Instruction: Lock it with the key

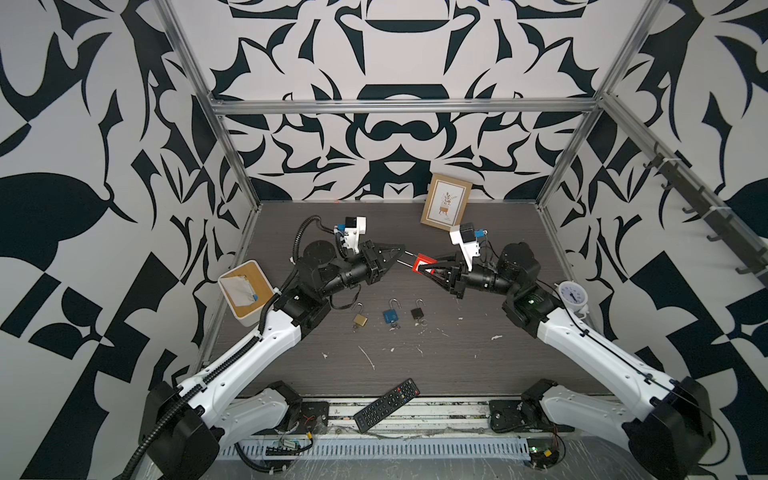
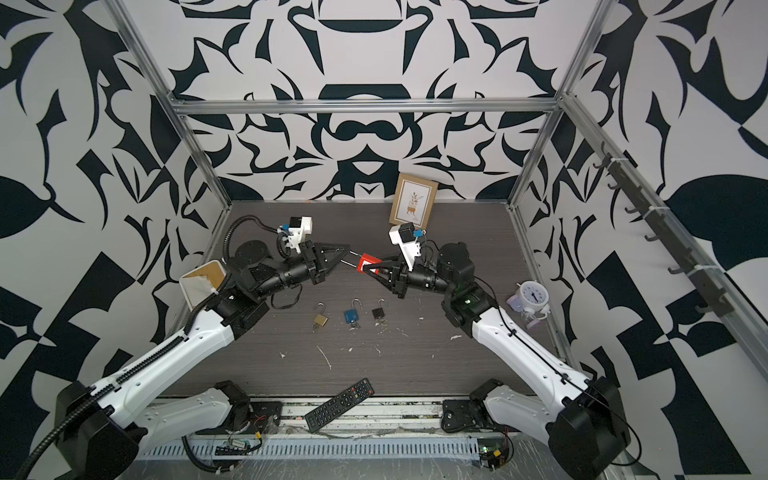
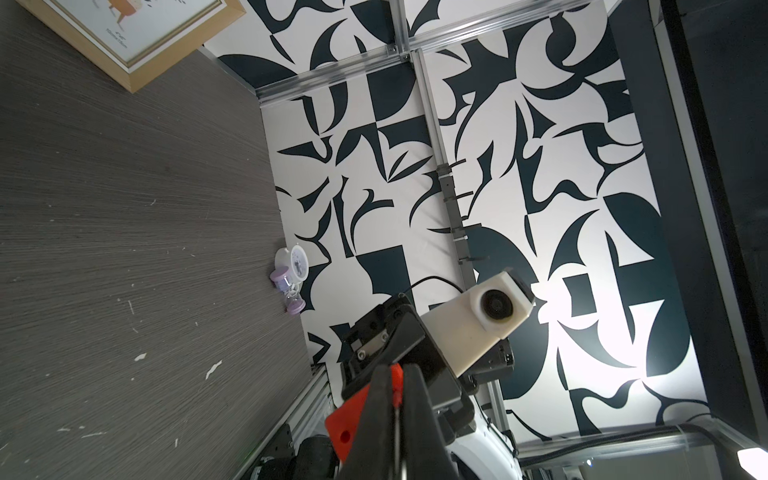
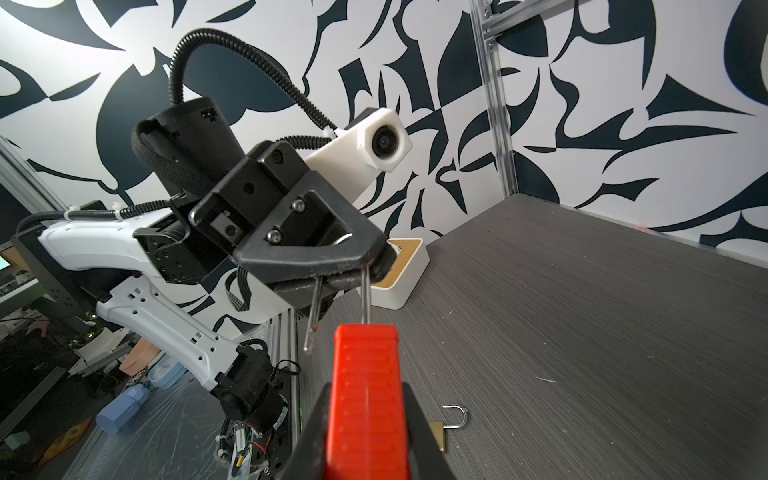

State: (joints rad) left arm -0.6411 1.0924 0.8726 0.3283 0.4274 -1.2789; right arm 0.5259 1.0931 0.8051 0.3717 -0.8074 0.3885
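A red padlock (image 1: 422, 265) (image 2: 365, 262) hangs in mid air between both arms, above the back of the table. My left gripper (image 1: 402, 251) (image 4: 374, 262) is shut on its silver shackle (image 4: 365, 297). One shackle leg enters the red body (image 4: 365, 395). The other leg (image 4: 312, 311) hangs free beside it, so the padlock is open. My right gripper (image 1: 419, 269) (image 4: 365, 388) is shut on the red body, one finger against each side. In the left wrist view the red padlock (image 3: 347, 424) shows past my shut left gripper (image 3: 395, 370). The key is out of view.
Brass (image 1: 360, 319), blue (image 1: 390, 316) and black (image 1: 417, 312) padlocks lie open on the table below the arms, small key rings beside them. A tissue box (image 1: 245, 293) stands left, a picture frame (image 1: 446, 202) at the back, an alarm clock (image 1: 572, 296) right, a remote (image 1: 386, 405) in front.
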